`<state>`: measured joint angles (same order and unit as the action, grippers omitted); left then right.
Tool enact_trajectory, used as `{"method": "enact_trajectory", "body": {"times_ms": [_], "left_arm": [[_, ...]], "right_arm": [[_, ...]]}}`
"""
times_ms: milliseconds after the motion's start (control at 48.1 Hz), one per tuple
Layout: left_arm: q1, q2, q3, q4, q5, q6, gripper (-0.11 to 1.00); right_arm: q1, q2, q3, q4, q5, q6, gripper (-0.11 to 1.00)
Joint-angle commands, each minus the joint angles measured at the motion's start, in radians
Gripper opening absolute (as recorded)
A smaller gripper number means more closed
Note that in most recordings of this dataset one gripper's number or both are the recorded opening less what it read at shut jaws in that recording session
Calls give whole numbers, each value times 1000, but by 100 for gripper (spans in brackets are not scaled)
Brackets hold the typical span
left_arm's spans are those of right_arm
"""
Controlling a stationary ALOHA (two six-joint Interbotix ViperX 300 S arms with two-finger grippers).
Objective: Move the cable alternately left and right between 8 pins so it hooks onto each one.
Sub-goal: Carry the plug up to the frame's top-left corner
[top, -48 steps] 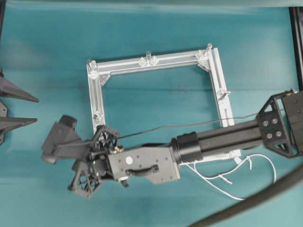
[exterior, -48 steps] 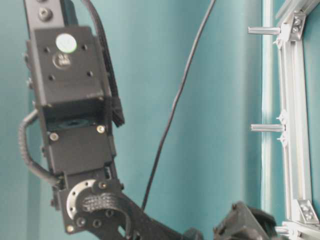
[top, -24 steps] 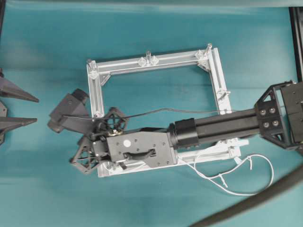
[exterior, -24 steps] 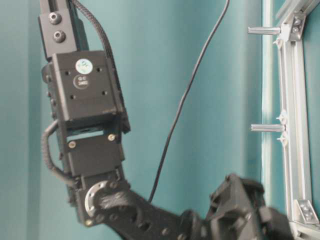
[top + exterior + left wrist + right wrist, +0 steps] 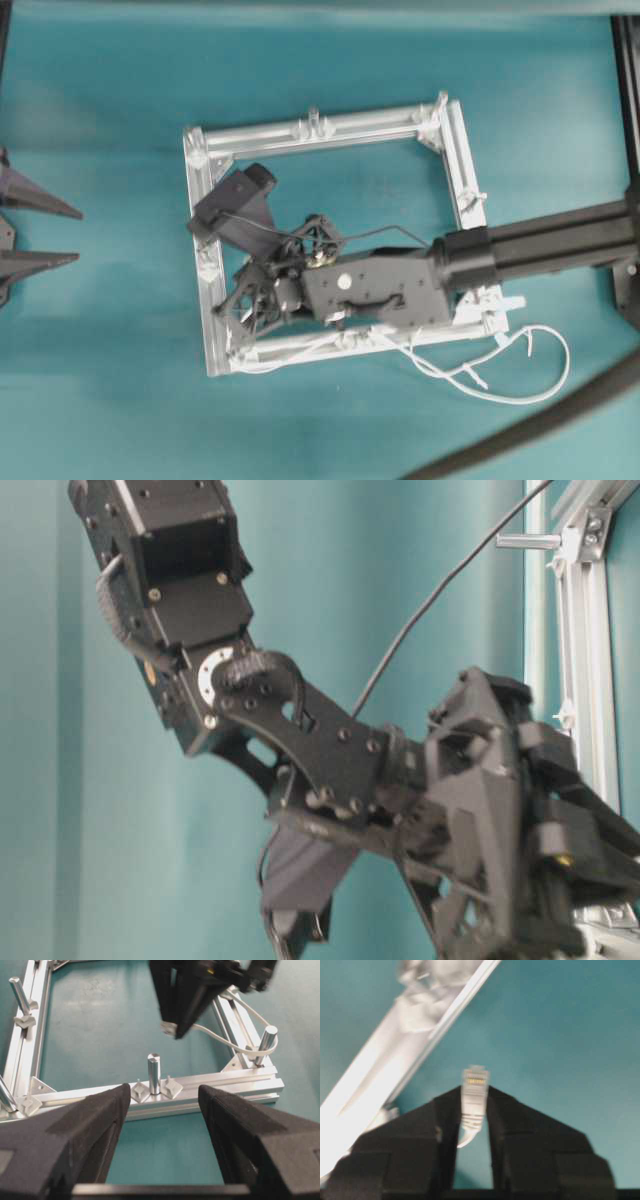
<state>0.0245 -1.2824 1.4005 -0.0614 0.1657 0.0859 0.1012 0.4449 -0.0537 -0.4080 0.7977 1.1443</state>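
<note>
Teal tabletop [image 5: 100, 400] carries the square aluminium-rail frame [image 5: 205, 330], and we see our right arm reaching in from the right edge of the overhead view so that its black right gripper [image 5: 472, 1125] sits inside the frame's lower-left part. Our right wrist view shows that gripper's two dark fingers [image 5: 520, 1130] pinched on the small white plug end [image 5: 474, 1091] of the thin white cable [image 5: 520, 385], the plug standing up between the fingertips with its gold contacts facing us and a blurred stretch of rail just beyond it on the left. From overhead, the cable runs along the frame's bottom rail and then spills out past the lower-right corner, where it lies in a loose loop on the table. Our left wrist view shows the cable bending around the small silvery pin [image 5: 265, 1045] at the frame's near right corner, while another upright pin [image 5: 154, 1073] stands at the middle of the near rail with nothing on it. Our left gripper [image 5: 160, 1125] hangs apart from the frame at the left edge of the overhead view, its jaws spread wide and holding nothing. A thick dark grey hose [image 5: 540, 425] crosses the lower-right corner of the table.
</note>
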Motion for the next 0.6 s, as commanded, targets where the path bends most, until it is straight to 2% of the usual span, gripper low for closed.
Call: {"method": "enact_trajectory", "body": {"times_ms": [0, 166, 291, 582], "left_arm": [[-3, 11, -12, 3, -12, 2, 69], [-3, 11, -18, 3, -17, 2, 69], [-3, 11, -18, 5, -17, 2, 69], [-3, 11, -20, 3, -17, 2, 69]], "right_arm": [[-34, -55, -8, -20, -18, -15, 15], [-97, -26, -49, -18, -69, -120, 15], [-132, 26, -129, -9, -74, -209, 15], [-170, 140, -310, 48, -44, -399, 15]]}}
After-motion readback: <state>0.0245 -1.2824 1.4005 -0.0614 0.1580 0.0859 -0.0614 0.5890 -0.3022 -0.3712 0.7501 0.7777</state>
